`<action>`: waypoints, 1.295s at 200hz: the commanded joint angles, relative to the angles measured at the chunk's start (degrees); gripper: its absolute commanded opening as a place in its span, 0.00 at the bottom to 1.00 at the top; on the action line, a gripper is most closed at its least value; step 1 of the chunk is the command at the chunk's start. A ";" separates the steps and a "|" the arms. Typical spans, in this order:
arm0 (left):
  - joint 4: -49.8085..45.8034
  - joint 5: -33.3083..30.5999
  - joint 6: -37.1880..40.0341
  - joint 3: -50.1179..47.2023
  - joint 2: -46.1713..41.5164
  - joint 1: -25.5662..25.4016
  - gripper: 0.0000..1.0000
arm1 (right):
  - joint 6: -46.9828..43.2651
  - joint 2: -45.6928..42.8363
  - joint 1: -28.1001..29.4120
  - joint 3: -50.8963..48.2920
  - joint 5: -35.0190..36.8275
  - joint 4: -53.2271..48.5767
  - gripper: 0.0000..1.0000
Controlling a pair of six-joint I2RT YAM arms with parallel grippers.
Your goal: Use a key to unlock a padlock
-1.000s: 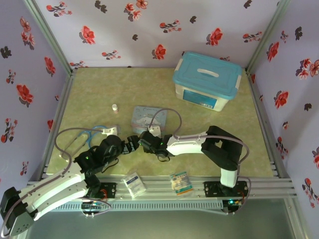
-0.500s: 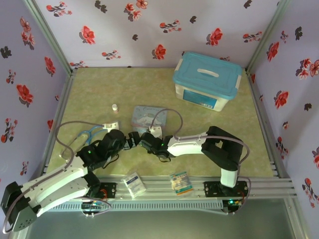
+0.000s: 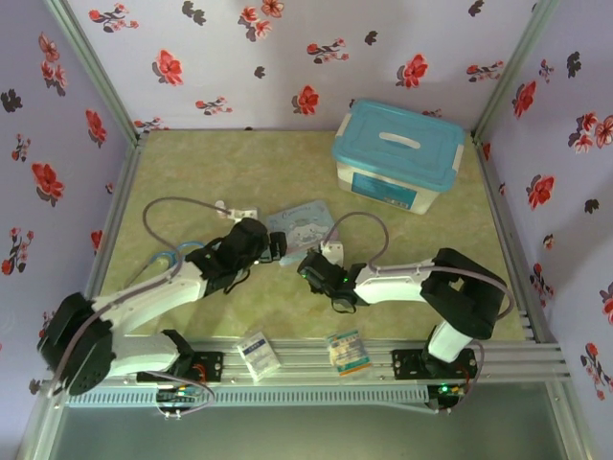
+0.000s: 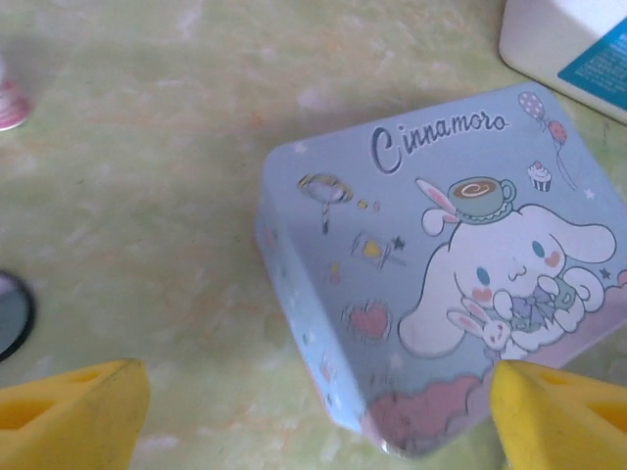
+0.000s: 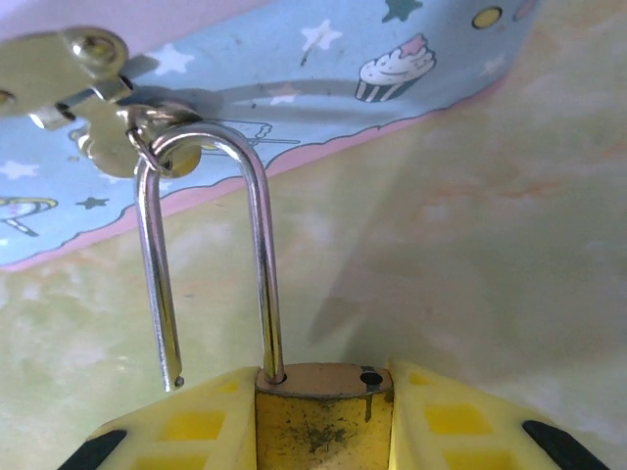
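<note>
Both arms have shifted in the last second: the left arm has reached forward to the tin, the right has drawn back and to the right, and the tin has turned with them.

Nearest, the right gripper is clamped on the brass body of the padlock, which fills the narrow gap between its fingers. The shackle runs straight ahead from those fingers. Its right leg is seated in the body and its left leg hangs free, so the lock looks open already. The keyhole end is hidden behind the fingers, and I cannot tell where the key is.

Farther ahead and up-left, the shackle's bend is hooked through the hasp on the tin's edge. I judge the next move as sliding that bend out of the hasp.

The left gripper is spread wide and holds nothing, with the tin just ahead between its fingers. The right arm is the one on the lock.
</note>
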 commanded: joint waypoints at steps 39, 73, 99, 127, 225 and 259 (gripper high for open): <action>5.88 2.05 2.89 4.14 11.23 1.98 0.67 | 4.77 3.84 -0.92 -3.44 -3.89 6.63 0.28; 5.86 1.16 2.58 2.55 13.30 2.09 0.52 | 8.00 4.31 -1.09 -4.50 -4.10 13.88 0.26; 7.84 1.36 2.33 0.46 14.28 2.14 0.51 | 10.20 4.62 -1.45 -4.71 -3.56 17.58 0.26; 10.11 1.93 2.34 -0.84 15.16 2.12 0.51 | 13.79 5.07 -1.45 -5.17 -2.80 21.69 0.25; 11.95 2.16 2.36 -2.70 14.79 2.20 0.51 | 17.75 4.69 -4.21 -5.93 3.53 29.76 0.23; 11.85 2.19 2.36 -3.08 14.04 2.21 0.50 | 16.73 4.12 -6.85 -6.32 1.83 30.39 0.21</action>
